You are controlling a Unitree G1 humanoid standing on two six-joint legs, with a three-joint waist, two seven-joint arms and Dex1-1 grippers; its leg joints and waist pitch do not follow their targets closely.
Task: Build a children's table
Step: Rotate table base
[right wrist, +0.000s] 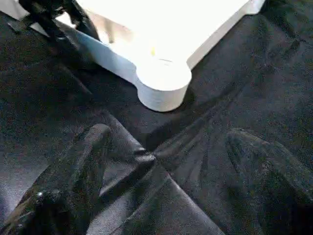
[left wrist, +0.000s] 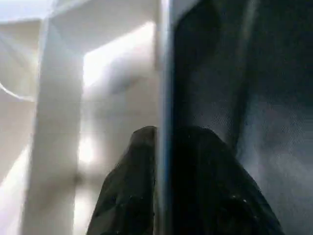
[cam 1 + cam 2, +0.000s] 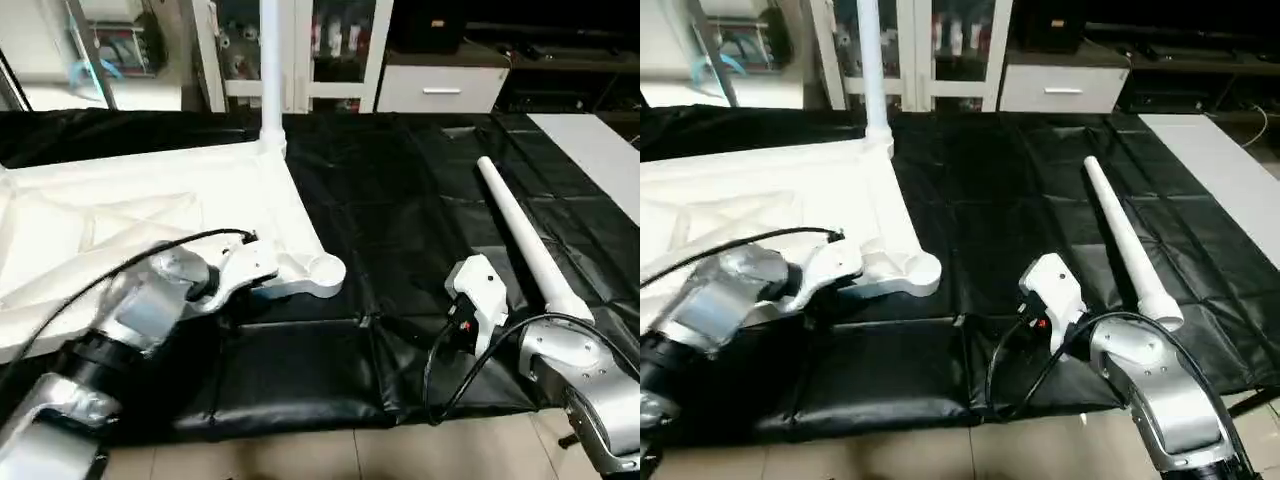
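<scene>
At ten o'clock on the black-covered surface (image 3: 400,200) you have the tabletop (image 3: 130,215) lying underside up, one leg (image 3: 270,70) standing in its far corner socket. Your left gripper (image 2: 164,196) straddles the tabletop's near edge wall, one finger on each side, next to the empty corner socket (image 1: 163,83). At three o'clock a loose leg (image 3: 525,245) lies flat. Your right gripper (image 1: 166,181) hangs just above the cloth, fingers well apart, holding nothing.

No text, label, brand, number or sign can be read on anything here.
</scene>
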